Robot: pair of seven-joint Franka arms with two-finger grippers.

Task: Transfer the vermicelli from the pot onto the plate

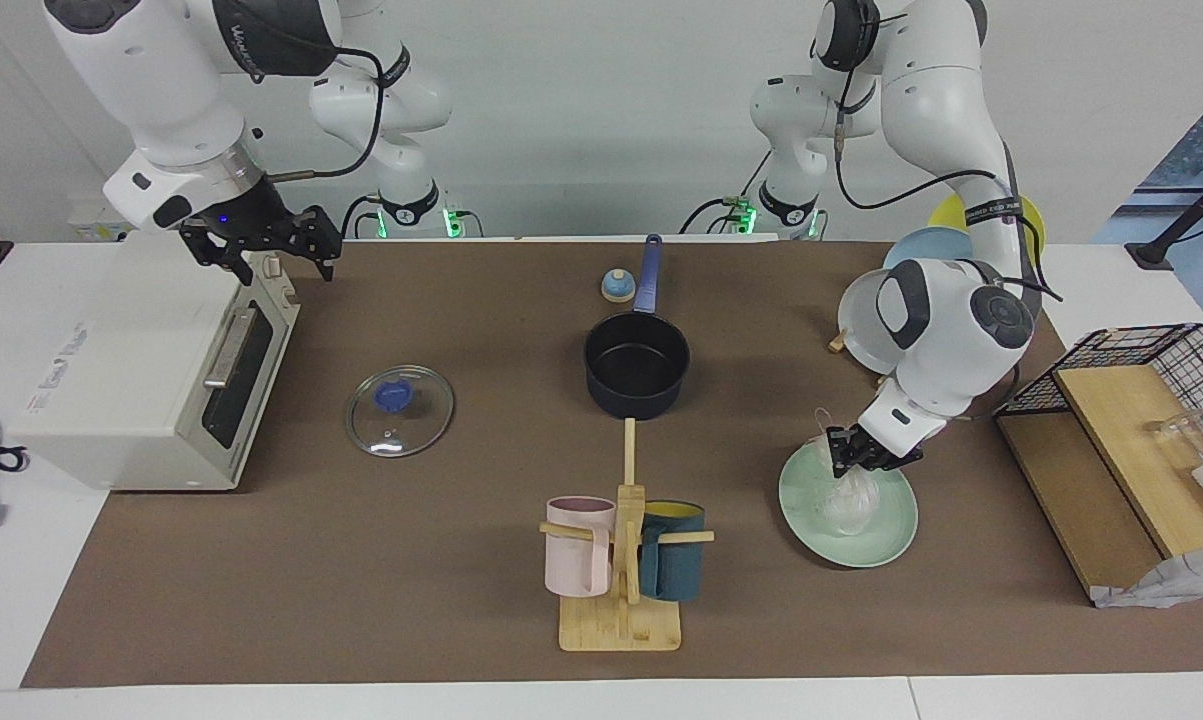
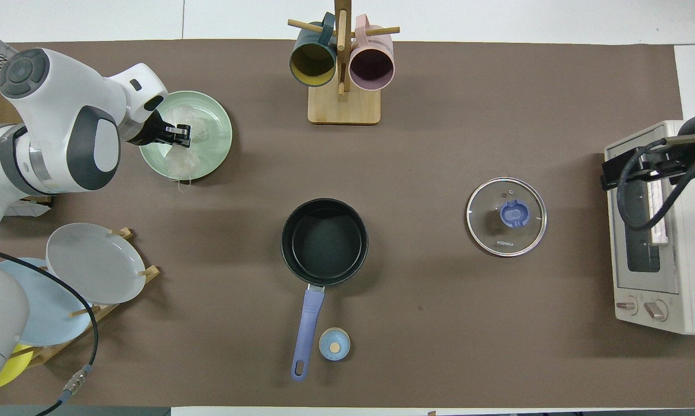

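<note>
The vermicelli [image 1: 849, 500], a clear-wrapped whitish bundle, rests on the mint-green plate [image 1: 886, 535] toward the left arm's end of the table. My left gripper [image 1: 866, 458] is shut on the top of its wrap, low over the middle of the plate. In the overhead view the gripper [image 2: 179, 136] covers part of the bundle [image 2: 179, 164] on the plate [image 2: 217, 124]. The dark navy pot [image 1: 637, 365] stands empty mid-table, its blue handle pointing toward the robots; it also shows in the overhead view [image 2: 324, 241]. My right gripper [image 1: 261, 255] is open, over the toaster oven's top corner.
A glass lid [image 1: 400, 410] lies between pot and toaster oven [image 1: 141, 360]. A mug rack [image 1: 621, 560] with a pink and a teal mug stands farther out than the pot. A plate rack [image 2: 93, 263], a wire basket [image 1: 1141, 370] and a small blue knob [image 1: 617, 286] are nearby.
</note>
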